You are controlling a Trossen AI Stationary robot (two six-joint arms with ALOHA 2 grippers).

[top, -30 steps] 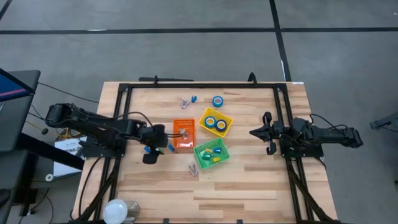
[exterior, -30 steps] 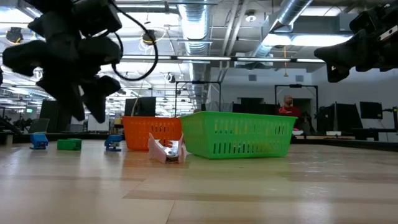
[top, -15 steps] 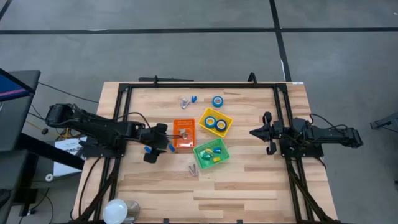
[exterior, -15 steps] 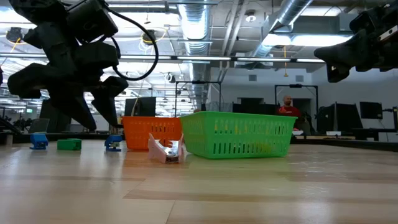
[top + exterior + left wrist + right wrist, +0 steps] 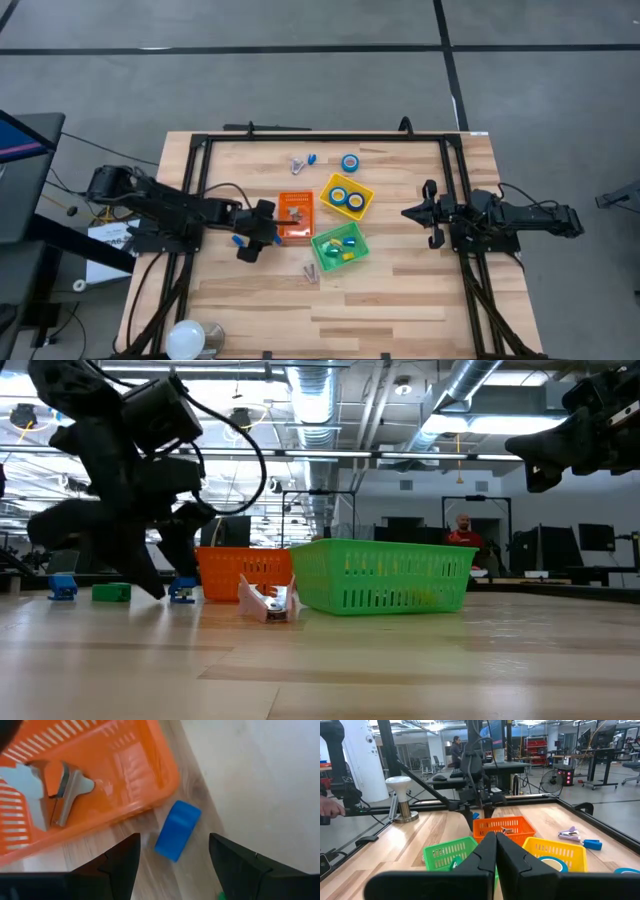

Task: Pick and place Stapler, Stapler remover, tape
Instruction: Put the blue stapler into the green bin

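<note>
Three bins [image 5: 296, 217] cluster mid-table [image 5: 400, 300], one left, one far-right holding two tape rolls [image 5: 346, 197], one near-right; a third roll [image 5: 350, 162] lies farther back, a stapler [image 5: 177, 830] just left of the left bin.

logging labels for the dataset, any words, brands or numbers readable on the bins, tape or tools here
None can be read.
orange bin: no lettering shows.
blue stapler: plain, no brand visible.
yellow bin and green bin: no labels visible.
tape: too small to tell.
</note>
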